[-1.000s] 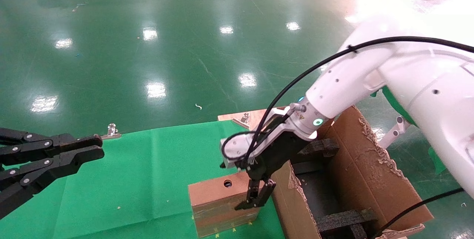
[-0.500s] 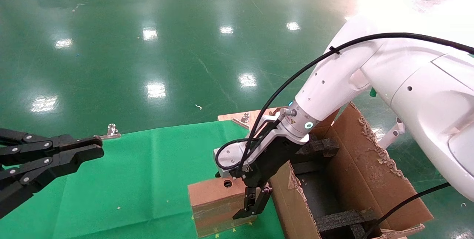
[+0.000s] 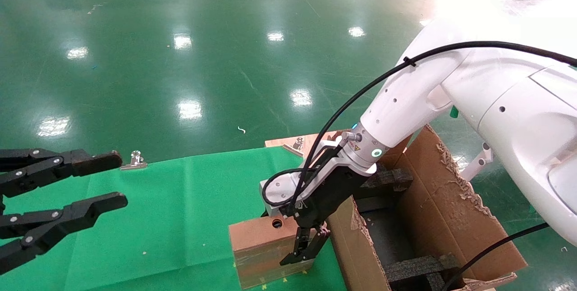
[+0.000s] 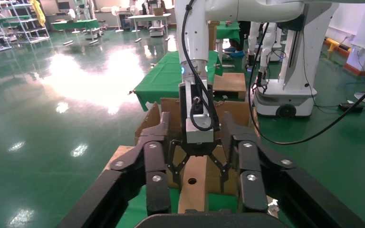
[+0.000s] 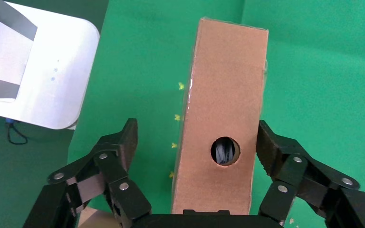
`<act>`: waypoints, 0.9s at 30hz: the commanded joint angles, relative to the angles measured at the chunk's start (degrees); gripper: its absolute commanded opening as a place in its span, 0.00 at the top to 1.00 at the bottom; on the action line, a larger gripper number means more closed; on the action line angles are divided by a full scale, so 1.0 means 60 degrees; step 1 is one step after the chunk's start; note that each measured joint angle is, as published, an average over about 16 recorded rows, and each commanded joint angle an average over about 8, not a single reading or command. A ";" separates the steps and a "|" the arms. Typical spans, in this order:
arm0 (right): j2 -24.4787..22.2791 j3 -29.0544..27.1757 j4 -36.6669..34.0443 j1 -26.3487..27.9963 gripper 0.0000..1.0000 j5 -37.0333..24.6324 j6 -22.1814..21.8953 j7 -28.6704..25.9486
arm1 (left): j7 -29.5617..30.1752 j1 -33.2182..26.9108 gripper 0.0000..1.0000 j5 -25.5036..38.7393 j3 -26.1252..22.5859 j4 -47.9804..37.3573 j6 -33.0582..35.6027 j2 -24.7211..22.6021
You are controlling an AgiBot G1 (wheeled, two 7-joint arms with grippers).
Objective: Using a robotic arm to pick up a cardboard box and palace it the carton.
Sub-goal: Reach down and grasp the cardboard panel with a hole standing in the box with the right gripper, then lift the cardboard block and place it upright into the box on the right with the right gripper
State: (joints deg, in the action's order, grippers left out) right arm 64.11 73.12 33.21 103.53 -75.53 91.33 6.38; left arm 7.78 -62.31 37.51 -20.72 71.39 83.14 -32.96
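Note:
The small brown cardboard box point(image 3: 261, 246) stands on edge on the green cloth, its narrow side with the round hole facing up. My right gripper point(image 3: 297, 243), on the white robotic arm point(image 3: 405, 102), is lowered over it. In the right wrist view the box point(image 5: 228, 85) sits between the spread fingers point(image 5: 123, 142) of the right gripper point(image 5: 197, 130), open with a wide gap on the left and almost none on the right. The large carton point(image 3: 441, 205) with ragged flaps stands just right of the box. My left gripper point(image 3: 116, 179) hovers at the far left, open and empty.
Black foam inserts point(image 3: 387, 178) line the carton's inside. A green cloth point(image 3: 180, 219) covers the table; a metal clip point(image 3: 135, 159) holds its far edge. A wooden board point(image 3: 288, 140) shows behind the box. In the left wrist view the carton point(image 4: 240, 111) stands behind the box point(image 4: 193, 183).
My left gripper has gone from shut to open. The right gripper moved slightly left and down, settling its fingers around the box's top edge.

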 commanded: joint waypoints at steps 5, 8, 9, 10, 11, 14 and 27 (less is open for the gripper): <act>-0.0017 -0.0041 0.0030 -0.0018 1.00 -0.0019 0.0000 -0.0015 | 0.0000 0.0000 0.00 0.0000 0.0000 0.0000 0.0000 0.0000; -0.0023 -0.0054 0.0039 -0.0024 1.00 -0.0024 0.0000 -0.0018 | 0.0000 0.0000 0.00 0.0000 0.0000 0.0000 0.0000 0.0000; -0.0024 -0.0058 0.0042 -0.0026 1.00 -0.0025 0.0000 -0.0019 | 0.0000 0.0000 0.00 0.0000 0.0000 0.0000 0.0000 0.0000; -0.0026 -0.0061 0.0045 -0.0028 1.00 -0.0027 0.0000 -0.0019 | 0.0000 0.0000 0.00 0.0000 0.0000 0.0000 0.0000 0.0000; -0.0027 -0.0064 0.0047 -0.0029 1.00 -0.0028 0.0000 -0.0020 | 0.0000 0.0000 0.00 0.0000 0.0000 0.0000 0.0000 0.0000; -0.0029 -0.0072 0.0053 -0.0032 1.00 -0.0031 -0.0001 -0.0022 | 0.0000 0.0000 0.00 0.0000 0.0000 0.0000 0.0000 0.0000; -0.0122 -0.0117 0.0053 0.0126 1.00 0.0149 -0.0101 -0.0090 | 0.0000 0.0000 0.00 0.0000 0.0000 0.0000 0.0001 0.0000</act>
State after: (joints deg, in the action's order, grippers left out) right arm 63.03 72.41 33.44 105.91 -74.20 90.95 5.69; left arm 7.78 -62.32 37.51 -20.72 71.39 83.15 -32.97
